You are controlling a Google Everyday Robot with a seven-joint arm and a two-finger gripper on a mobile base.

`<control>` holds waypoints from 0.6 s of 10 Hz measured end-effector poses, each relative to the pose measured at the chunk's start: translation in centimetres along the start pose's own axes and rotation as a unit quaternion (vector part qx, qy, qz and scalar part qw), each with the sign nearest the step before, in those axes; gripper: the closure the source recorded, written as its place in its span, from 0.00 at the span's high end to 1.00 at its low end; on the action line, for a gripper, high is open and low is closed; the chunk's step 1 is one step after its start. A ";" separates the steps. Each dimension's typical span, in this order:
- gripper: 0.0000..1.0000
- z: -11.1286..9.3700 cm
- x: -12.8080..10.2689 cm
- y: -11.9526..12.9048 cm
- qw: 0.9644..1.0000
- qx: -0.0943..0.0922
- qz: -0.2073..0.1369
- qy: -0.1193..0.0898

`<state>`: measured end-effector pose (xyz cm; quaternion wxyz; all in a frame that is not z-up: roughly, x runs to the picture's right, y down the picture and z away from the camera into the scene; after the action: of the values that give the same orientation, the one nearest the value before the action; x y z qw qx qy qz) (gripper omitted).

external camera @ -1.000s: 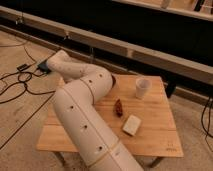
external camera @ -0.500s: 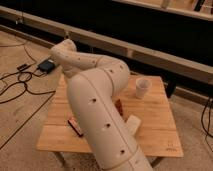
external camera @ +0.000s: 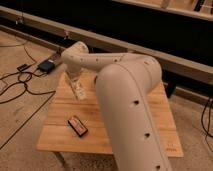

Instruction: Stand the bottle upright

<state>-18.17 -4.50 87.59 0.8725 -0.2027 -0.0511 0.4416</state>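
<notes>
A pale wooden slatted counter fills the frame's centre on a beige floor strewn with black cables. The cream arm hides the right half. Its pincer, clenched, hangs over the counter's upper left. A small dark red-brown flat object lies lower left. The bottle cannot be seen.

Your gripper hangs shut over the back left part of the wooden table, with bare wood to its left. A small dark box lies near the front left edge. The big arm blocks everything on the right half from your sight.
</notes>
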 end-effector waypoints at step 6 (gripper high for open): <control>0.00 -1.5 0.6 0.8 0.996 0.030 0.003 -0.079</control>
<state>-18.05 -4.10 85.79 0.8701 -0.1409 -0.1062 0.4602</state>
